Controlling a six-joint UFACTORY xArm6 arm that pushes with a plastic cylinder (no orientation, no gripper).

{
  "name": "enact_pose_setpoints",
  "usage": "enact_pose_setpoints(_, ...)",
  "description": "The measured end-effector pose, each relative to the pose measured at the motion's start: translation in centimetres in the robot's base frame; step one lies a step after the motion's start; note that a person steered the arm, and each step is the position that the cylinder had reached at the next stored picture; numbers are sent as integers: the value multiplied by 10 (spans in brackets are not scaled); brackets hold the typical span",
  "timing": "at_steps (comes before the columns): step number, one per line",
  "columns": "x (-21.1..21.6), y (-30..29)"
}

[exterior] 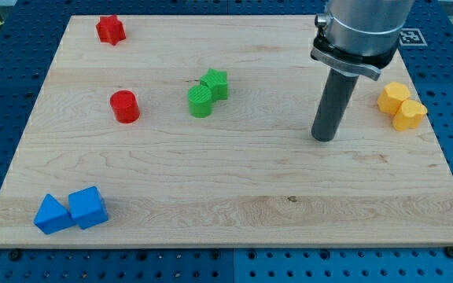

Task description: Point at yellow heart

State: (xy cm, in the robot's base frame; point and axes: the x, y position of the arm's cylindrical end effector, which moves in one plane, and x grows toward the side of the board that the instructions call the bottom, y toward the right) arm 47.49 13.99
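My tip (322, 138) rests on the pale wooden worktop (226, 196), well left of the yellow heart block (409, 114) near the view's right edge, touching a second yellow block (393, 96). No claw shows.

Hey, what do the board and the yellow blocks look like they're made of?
The board looks like pale unpainted wood: grain lines run along it, with a small knot. The two yellow blocks, touching at the view's right edge, seem moulded plastic or painted wood, matte and evenly coloured; I can't settle which. My tip rests left of them.
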Motion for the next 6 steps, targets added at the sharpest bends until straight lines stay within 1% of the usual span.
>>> enact_pose_setpoints(2,28,83)
enact_pose_setpoints(4,28,156)
enact_pose_setpoints(5,23,189)
enact_pose_setpoints(6,-6,198)
